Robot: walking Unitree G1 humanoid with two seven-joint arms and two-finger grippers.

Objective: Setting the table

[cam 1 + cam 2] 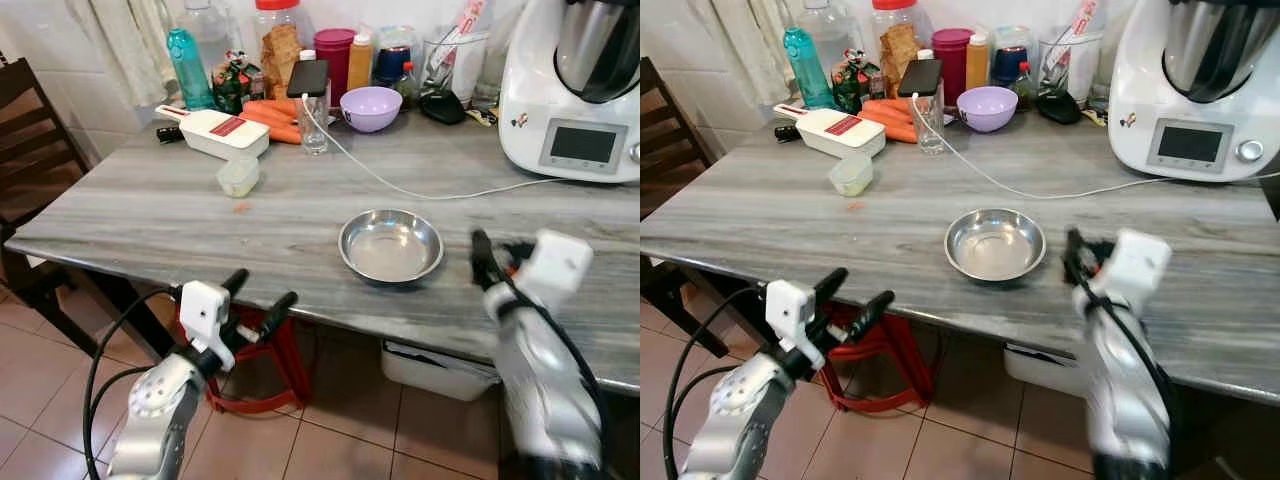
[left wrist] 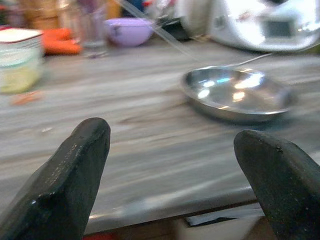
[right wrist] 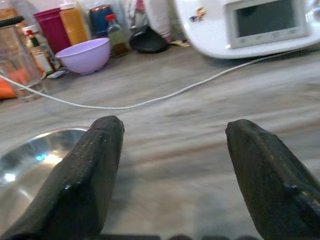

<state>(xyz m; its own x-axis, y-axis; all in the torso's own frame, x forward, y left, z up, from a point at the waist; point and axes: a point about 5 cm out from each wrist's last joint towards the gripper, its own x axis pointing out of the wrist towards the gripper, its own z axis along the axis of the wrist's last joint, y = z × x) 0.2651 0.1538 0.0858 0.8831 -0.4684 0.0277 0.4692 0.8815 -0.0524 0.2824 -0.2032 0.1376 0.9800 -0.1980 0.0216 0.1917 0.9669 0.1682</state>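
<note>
The right end effector (image 1: 492, 258) hovers with fingers spread over the grey wood-grain table (image 1: 150, 210), just beside the round shiny steel bowl (image 1: 390, 245) near the front edge. The left end effector (image 1: 255, 297), also spread, hangs just above that edge.
</note>
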